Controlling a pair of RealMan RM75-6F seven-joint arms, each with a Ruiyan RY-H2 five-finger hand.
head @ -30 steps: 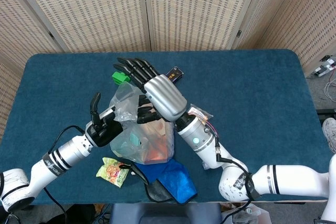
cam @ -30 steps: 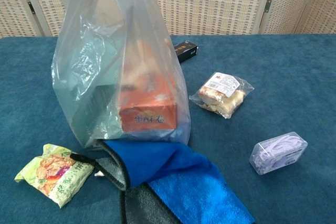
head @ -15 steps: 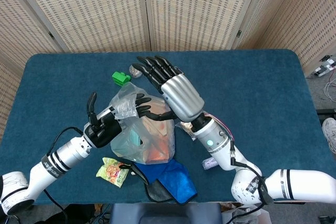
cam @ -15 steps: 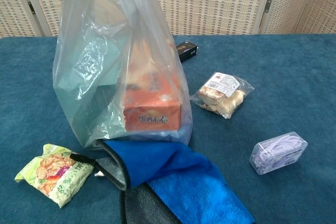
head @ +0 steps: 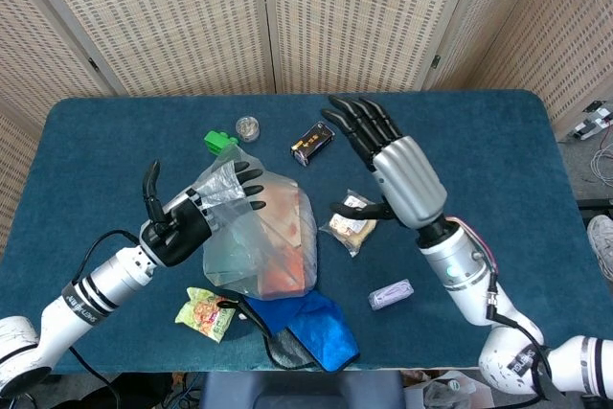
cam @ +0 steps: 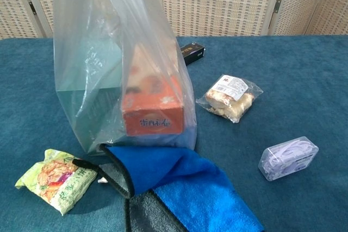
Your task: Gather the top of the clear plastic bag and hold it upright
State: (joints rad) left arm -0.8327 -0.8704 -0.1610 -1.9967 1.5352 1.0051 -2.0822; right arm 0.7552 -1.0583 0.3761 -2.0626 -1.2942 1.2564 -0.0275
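Observation:
The clear plastic bag (head: 259, 237) (cam: 117, 69) stands upright on the blue table, with an orange box (cam: 153, 110) and a pale green box inside. My left hand (head: 187, 217) has its open fingers through the bag's handle at its left side. My right hand (head: 397, 170) hovers open to the right of the bag, fingers spread and apart from it. The chest view shows the bag's body but neither hand.
A blue and grey cloth (head: 311, 328) (cam: 185, 188) lies under the bag's front. A snack packet (head: 203, 313) sits front left. A wrapped pastry (head: 350, 222), a small purple case (head: 391, 292), a black box (head: 313, 142), a green item (head: 218, 142) and a small jar (head: 248, 127) lie around.
My right hand has moved away to the right, fingers open. My left hand stays open through the bag's handle, which shifted slightly left.

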